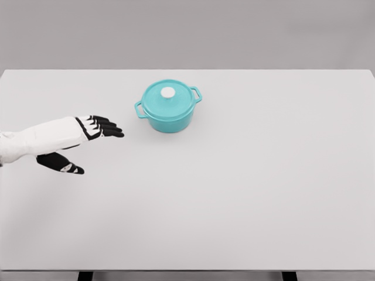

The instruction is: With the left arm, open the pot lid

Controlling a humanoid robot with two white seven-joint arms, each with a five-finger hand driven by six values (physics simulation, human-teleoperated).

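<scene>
Here the left robot hand (88,136) hovers outstretched, empty, near the lidded pot (168,106).

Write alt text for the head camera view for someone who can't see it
A teal pot with its lid still on, topped by a white knob, stands on a white table just left of center toward the far edge. The robot's left hand reaches in from the left, fingers open and pointing toward the pot, well short of it.

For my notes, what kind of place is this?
Likely a bare simulated test bench, not a kitchen: a plain white table, a blank grey backdrop, one teal pot with its lid on, and the robot's left hand.
</scene>
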